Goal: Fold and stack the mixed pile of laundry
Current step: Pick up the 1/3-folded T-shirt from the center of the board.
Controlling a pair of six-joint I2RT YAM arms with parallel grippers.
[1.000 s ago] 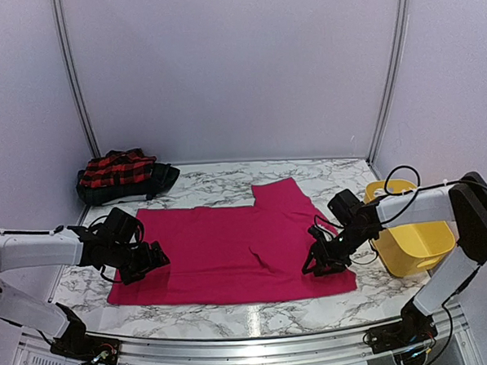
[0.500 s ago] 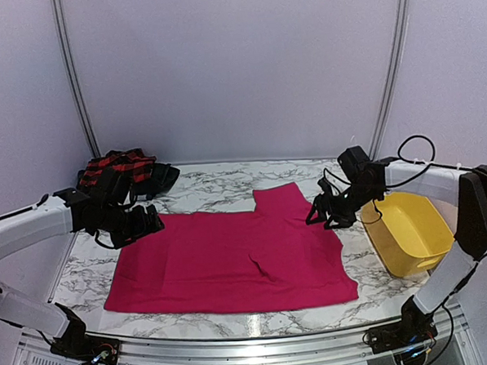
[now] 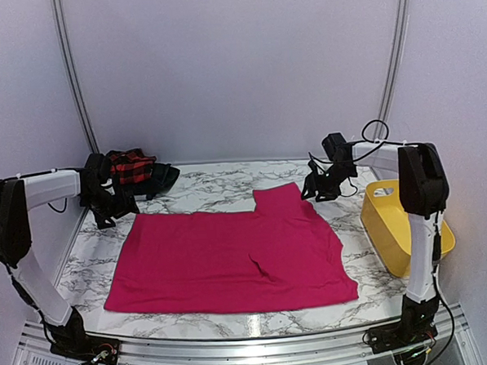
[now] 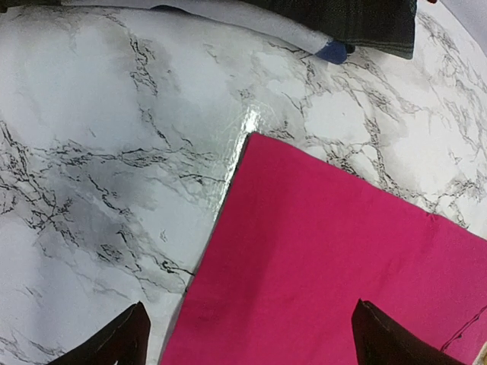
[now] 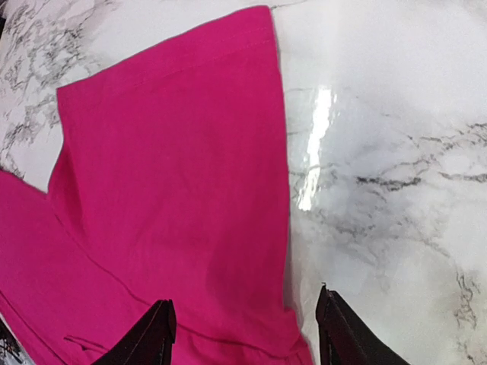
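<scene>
The white, grey-veined marble-look desk (image 4: pixel 99 152) was smooth and glossy, throwing back bright streaks of light. On it the plain magenta-pink cloth garment (image 3: pixel 231 253) looked matt and fine-woven, with a stitched hem along its edge. The red-and-black checked cloth garment (image 3: pixel 132 165) and the dark green-black plaid cloth garment (image 3: pixel 160 179) looked soft and dull. The yellow plastic tub (image 3: pixel 385 232) was smooth with a faint sheen. The fingers of the left gripper (image 4: pixel 247 342) and the right gripper (image 5: pixel 243 334) were matt black.
</scene>
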